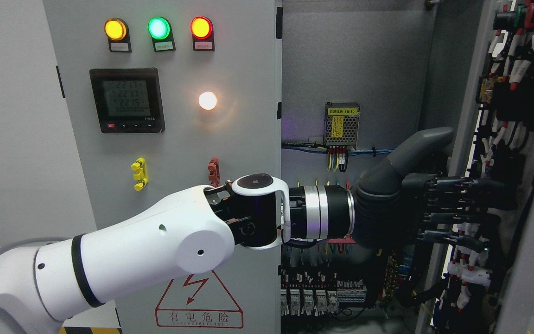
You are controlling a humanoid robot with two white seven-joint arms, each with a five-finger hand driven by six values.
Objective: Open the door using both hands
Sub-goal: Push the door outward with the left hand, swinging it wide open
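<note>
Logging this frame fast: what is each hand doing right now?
Left hand: black fingers extended against the edge of the open grey cabinet door at the right; a closed grasp cannot be told.
Right hand: not in view.

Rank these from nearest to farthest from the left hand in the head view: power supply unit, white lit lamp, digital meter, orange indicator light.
From the left hand, reaching across to the right:
1. Power supply unit, inside the cabinet, up and left of the hand.
2. White lit lamp, mid door panel.
3. Digital meter, left of the lamp.
4. Orange indicator light, top left of the panel.
</note>
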